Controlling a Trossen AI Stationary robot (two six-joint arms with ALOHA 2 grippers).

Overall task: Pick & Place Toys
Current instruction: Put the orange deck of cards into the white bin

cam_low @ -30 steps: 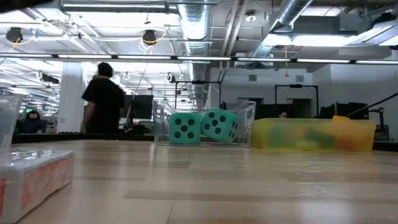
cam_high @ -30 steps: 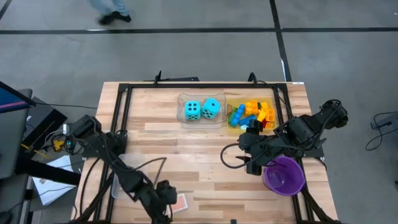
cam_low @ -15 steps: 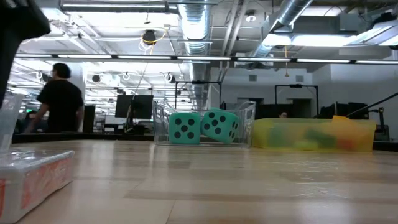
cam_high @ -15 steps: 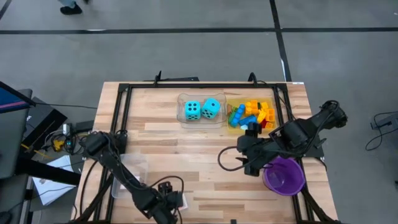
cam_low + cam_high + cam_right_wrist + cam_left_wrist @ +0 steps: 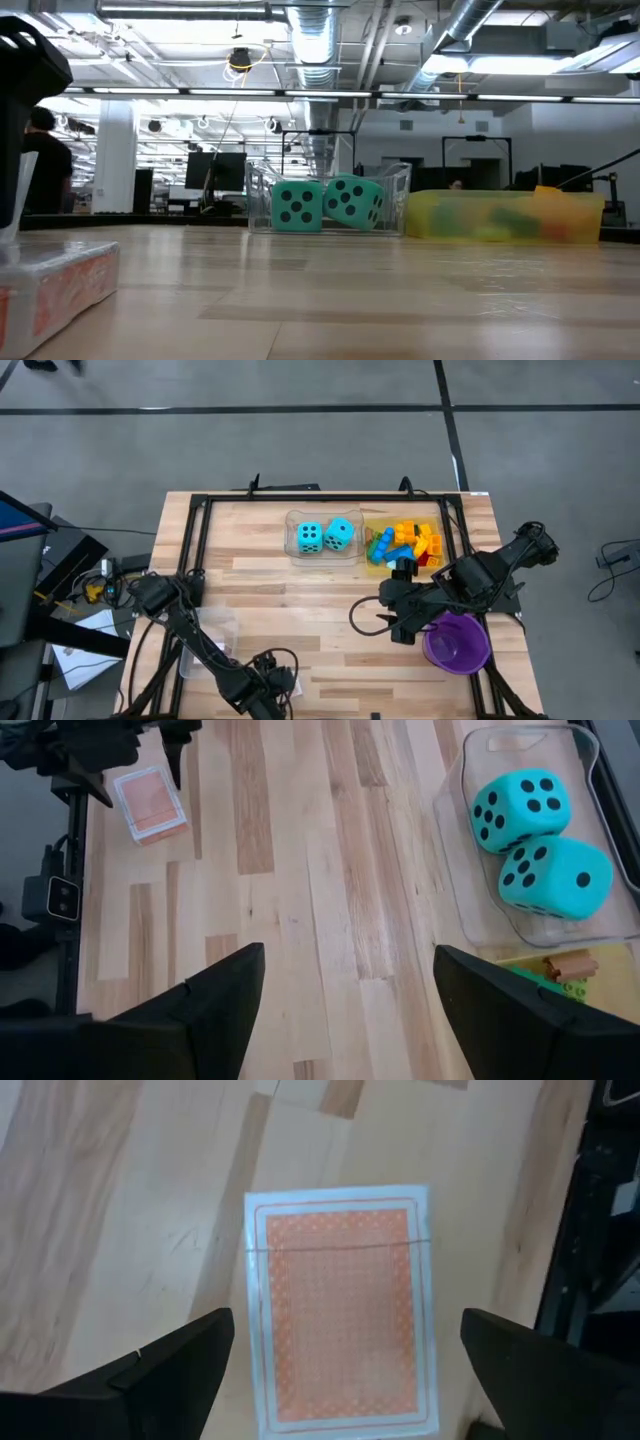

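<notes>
Overhead — two dice (image 5: 325, 535), one purple bowl (image 5: 458, 643).

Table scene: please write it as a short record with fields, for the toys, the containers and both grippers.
dice: two turquoise dice in a clear tray
bricks: coloured bricks in a yellow tray
cards: orange deck of cards flat near the front edge
bowl: purple bowl, right side
left gripper: open, over the cards
right gripper: open, over bare table
</notes>
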